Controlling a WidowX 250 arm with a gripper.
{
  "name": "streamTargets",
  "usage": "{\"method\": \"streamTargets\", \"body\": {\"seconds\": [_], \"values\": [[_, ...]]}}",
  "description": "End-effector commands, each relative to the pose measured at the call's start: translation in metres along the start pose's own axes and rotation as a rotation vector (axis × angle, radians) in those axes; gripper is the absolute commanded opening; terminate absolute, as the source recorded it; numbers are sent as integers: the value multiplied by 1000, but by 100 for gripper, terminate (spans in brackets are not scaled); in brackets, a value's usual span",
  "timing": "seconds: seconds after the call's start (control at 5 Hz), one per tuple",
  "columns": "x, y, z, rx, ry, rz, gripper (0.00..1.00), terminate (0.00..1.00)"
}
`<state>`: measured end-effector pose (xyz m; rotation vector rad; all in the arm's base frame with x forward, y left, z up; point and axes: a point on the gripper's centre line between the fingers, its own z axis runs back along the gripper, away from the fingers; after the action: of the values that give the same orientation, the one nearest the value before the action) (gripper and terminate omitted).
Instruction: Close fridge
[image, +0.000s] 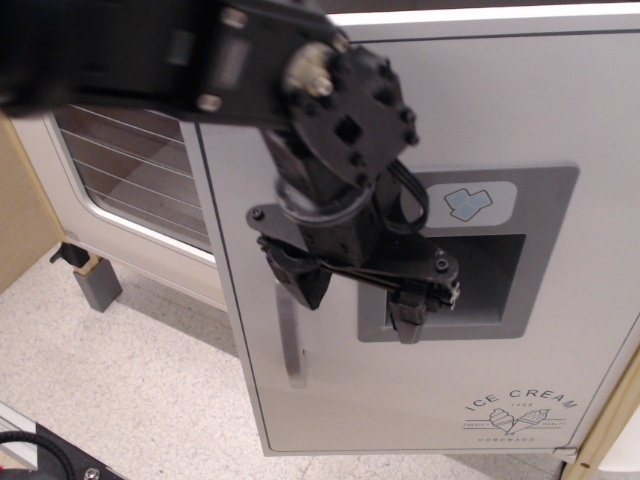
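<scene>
Speckled floor (120, 370) lies bare at lower left, below the oven door (130, 180). Filling the right, the white fridge (480, 110) shows its door front. The black pincer (355, 290) hangs before its grey handle (291, 350) and dispenser panel (545, 250); it is spread wide open.

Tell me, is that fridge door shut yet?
No. The fridge door faces the camera nearly flat, but its closing edge still stands out from the cabinet, and the hand hides part of it.
</scene>
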<state>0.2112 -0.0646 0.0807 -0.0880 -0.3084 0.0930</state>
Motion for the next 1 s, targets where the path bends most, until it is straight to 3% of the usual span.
{"method": "streamTargets", "body": {"seconds": [0.0, 0.4, 0.8], "values": [[38, 9, -9, -91, -79, 117, 100, 0], [81, 25, -21, -119, -255, 111, 100, 0], [110, 33, -24, -93, -302, 154, 100, 0]]}}
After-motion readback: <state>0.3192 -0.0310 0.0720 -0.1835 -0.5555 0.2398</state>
